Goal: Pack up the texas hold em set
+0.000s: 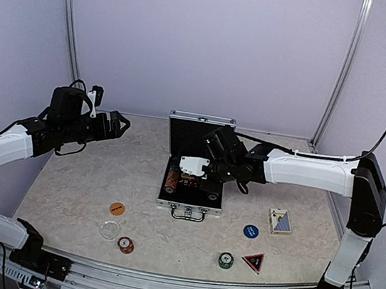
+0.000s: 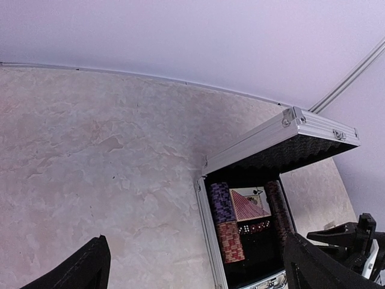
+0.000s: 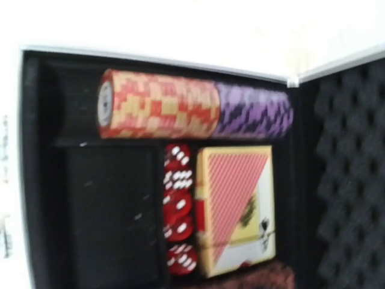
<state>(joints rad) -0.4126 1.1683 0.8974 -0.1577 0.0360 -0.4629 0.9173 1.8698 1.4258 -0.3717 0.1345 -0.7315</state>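
The silver case (image 1: 189,206) lies open at the table's middle, its lid (image 1: 200,135) upright. Inside lie a red card deck (image 3: 237,208), a row of red dice (image 3: 178,208), a red-yellow chip stack (image 3: 156,111), a purple chip stack (image 3: 252,114) and a dark red stack (image 3: 240,280). My right gripper (image 1: 203,173) hovers low over the case; its fingers do not show. The left gripper (image 1: 113,125) hangs open and empty above the table, left of the case. A blue card deck (image 1: 280,221), blue disc (image 1: 250,231) and triangle marker (image 1: 253,261) lie to the right.
An orange disc (image 1: 117,208), a clear disc (image 1: 110,230) and a red chip stack (image 1: 125,245) lie front left; a green chip stack (image 1: 225,260) sits front centre. One black compartment (image 3: 114,211) beside the dice holds nothing. Walls enclose the table on three sides.
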